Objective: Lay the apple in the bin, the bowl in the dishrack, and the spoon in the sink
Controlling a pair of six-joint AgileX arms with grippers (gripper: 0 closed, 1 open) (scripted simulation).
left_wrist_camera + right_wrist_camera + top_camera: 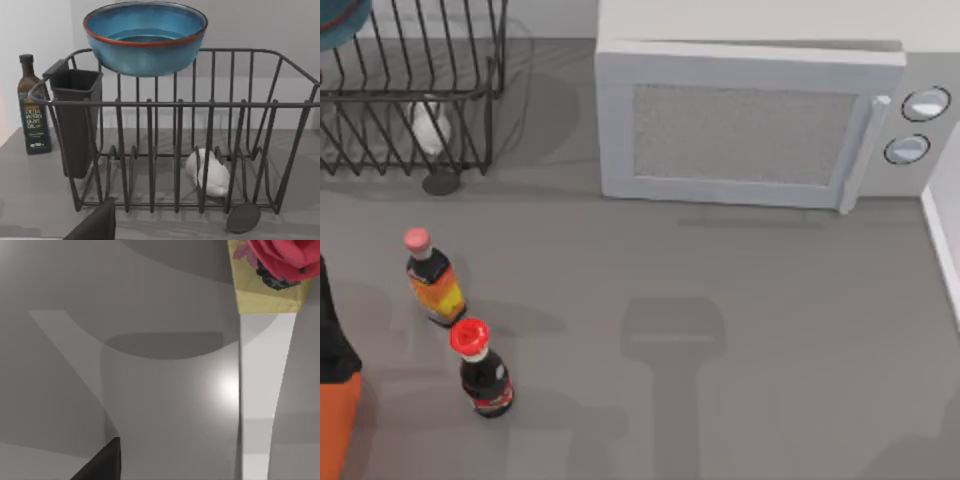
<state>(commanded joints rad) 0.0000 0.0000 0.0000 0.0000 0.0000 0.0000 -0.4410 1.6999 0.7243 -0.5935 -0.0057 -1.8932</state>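
The teal-blue bowl (145,42) with a reddish rim sits upright, high over the back of the black wire dishrack (175,105), above its top rail. I cannot tell what bears it. From above, the bowl's edge (340,25) peeks in at the far left corner over the dishrack (410,95). A corner of the orange bin (338,420) shows at the table's near left. A dark part of my left gripper (95,225) is in front of the rack, apart from it. A dark part of my right gripper (100,462) hangs over bare table. The apple, spoon and sink are out of view.
A white lump (210,172) lies inside the rack, and a dark oval (243,218) lies at its front. A dark cup (75,125) hangs on the rack, with an oil bottle (32,107) beside it. Two capped bottles (435,280) (482,370) stand at the left. A microwave (750,120) fills the back.
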